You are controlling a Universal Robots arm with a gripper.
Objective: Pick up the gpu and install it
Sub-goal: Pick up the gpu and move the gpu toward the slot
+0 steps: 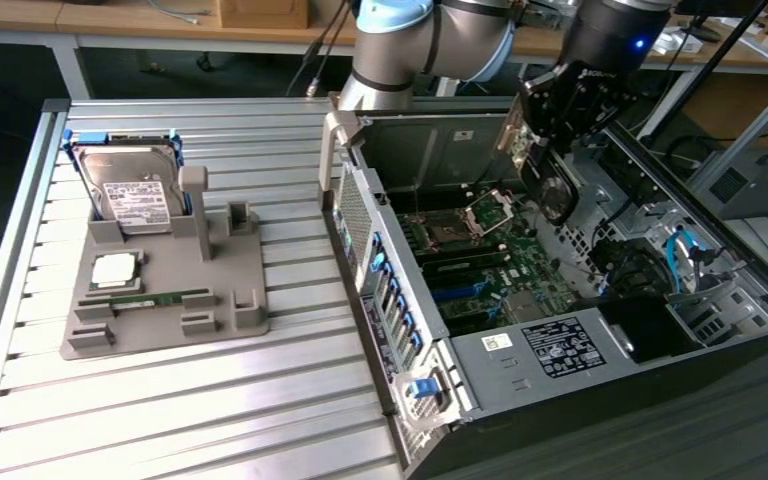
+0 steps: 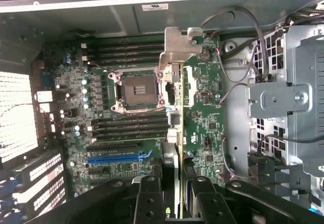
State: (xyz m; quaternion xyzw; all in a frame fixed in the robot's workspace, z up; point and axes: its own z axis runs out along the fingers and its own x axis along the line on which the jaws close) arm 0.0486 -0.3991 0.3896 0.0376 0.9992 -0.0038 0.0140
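The gripper (image 2: 177, 203), half closed, clamps the gpu (image 2: 179, 49). It hangs over the open case (image 1: 384, 250), at one o'clock in the exterior view.

I hang over a silver metal table (image 1: 197, 400). Its top is made of many long strips laid side by side, with thin dark lines between them. A metal bar runs along its edge.

Two big things lie on it. Right under my gripper (image 1: 544, 135) is a computer case (image 1: 352, 215). It lies on its side with the open side up. Well away from my gripper, toward the exterior view's left, is a flat gray holder (image 1: 244, 320) with posts and little pockets.

The holder and the case are near each other but do not touch. Bare strips show between them.
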